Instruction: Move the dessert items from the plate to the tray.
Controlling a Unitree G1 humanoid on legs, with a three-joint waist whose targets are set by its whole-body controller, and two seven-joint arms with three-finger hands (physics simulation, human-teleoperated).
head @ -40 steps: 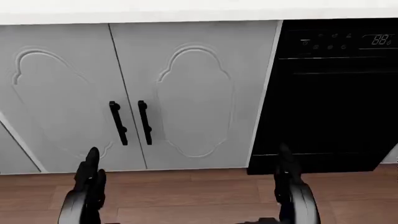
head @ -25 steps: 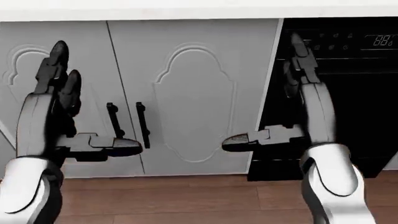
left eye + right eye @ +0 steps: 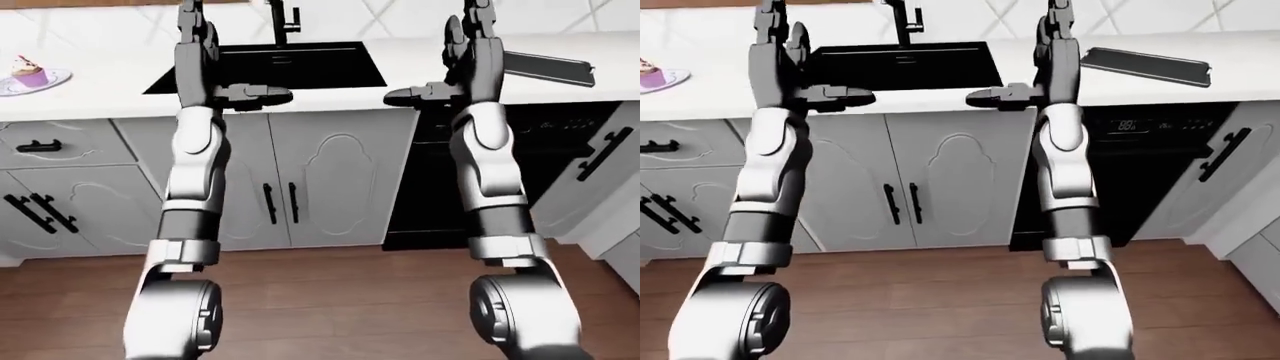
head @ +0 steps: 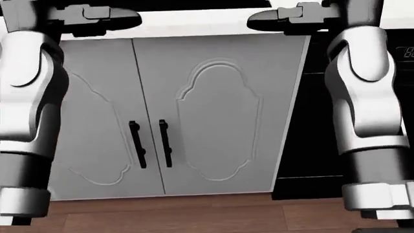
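- White bench (image 3: 110,82) runs across the top of the left-eye view, with a black sink (image 3: 270,69) set into it.
- Left hand (image 3: 198,45) is raised upright, fingers spread, holding nothing.
- Right hand (image 3: 470,41) stands likewise, empty, fingers apart.
- Pink cupcake (image 3: 29,71) sits on a plate (image 3: 50,81) at ten o'clock.
- Dark tray (image 3: 1145,66) lies on the bench at two o'clock, well apart from the plate.
- Grey cabinet doors (image 4: 213,121) fill the head view.

I see a smooth matt white counter (image 3: 100,90), matt grey cabinet doors (image 4: 213,116) below my left robot hand (image 3: 200,52), wood-grain floor (image 3: 340,300), glossy black oven (image 3: 1140,165).
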